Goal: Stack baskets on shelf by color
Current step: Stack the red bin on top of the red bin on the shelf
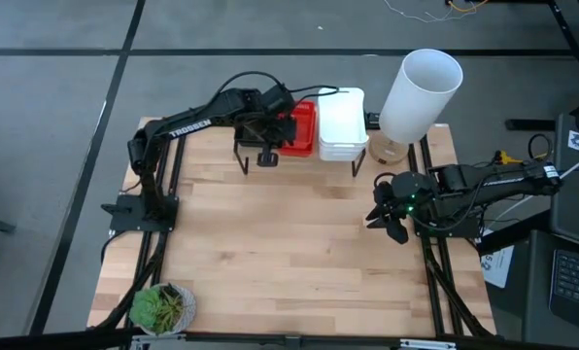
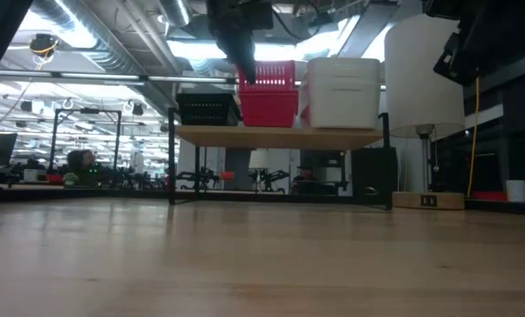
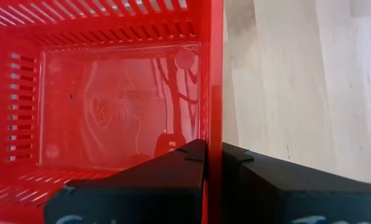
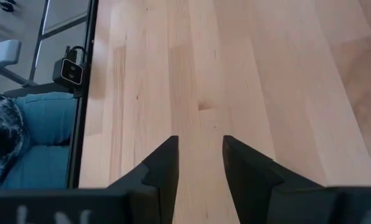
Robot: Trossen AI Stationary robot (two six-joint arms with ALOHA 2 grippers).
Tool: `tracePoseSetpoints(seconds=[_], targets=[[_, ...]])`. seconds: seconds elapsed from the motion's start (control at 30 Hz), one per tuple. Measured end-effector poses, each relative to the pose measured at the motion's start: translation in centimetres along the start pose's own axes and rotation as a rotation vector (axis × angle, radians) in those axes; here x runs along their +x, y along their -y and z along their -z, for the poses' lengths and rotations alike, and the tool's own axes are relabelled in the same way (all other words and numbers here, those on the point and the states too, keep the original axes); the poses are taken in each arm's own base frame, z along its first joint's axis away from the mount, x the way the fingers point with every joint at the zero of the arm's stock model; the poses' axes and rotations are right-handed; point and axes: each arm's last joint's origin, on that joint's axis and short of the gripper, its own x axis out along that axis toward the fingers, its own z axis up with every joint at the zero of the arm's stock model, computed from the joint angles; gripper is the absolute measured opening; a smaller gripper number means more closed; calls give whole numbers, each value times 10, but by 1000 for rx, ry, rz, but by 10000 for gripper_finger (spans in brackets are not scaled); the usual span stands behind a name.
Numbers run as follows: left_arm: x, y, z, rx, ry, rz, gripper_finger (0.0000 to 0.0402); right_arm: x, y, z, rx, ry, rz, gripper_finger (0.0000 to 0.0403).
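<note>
My left gripper (image 1: 267,128) reaches over the shelf (image 2: 280,135) at the table's far edge and is shut on the top red basket (image 2: 268,76), which is in the red stack (image 1: 300,127) in the middle of the board. Black baskets (image 2: 208,108) stand on the shelf to the left of the red ones. In the high view my arm hides them. White baskets (image 1: 341,124) are stacked to the right. My right gripper (image 1: 388,217) is open above bare tabletop near the table's right edge and touches nothing. My left gripper holds the top red basket by its near wall (image 3: 215,93), the wall facing the open tabletop. One finger (image 3: 167,171) is inside the basket and the other (image 3: 266,177) is outside. The fingers come from above, pointing down. Whether the basket rests on the red one below (image 2: 269,107), I cannot tell.
A tall white cylinder (image 1: 421,92) stands at the table's far right corner, just right of the shelf. A green potted plant (image 1: 161,307) sits at the near left corner. The tabletop (image 1: 289,243) lies bare between the shelf and the near edge.
</note>
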Motion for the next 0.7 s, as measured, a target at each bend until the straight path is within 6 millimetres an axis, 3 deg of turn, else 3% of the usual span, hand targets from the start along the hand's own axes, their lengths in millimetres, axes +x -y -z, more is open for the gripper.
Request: tracePoseSetpoints(seconds=[0.43, 0.7], targets=[[8, -2, -2, -4, -9, -28, 3, 0, 0, 0, 0, -5, 3, 123], [8, 0, -3, -3, -7, -25, 56, 0, 1, 1, 1, -13, 6, 123]])
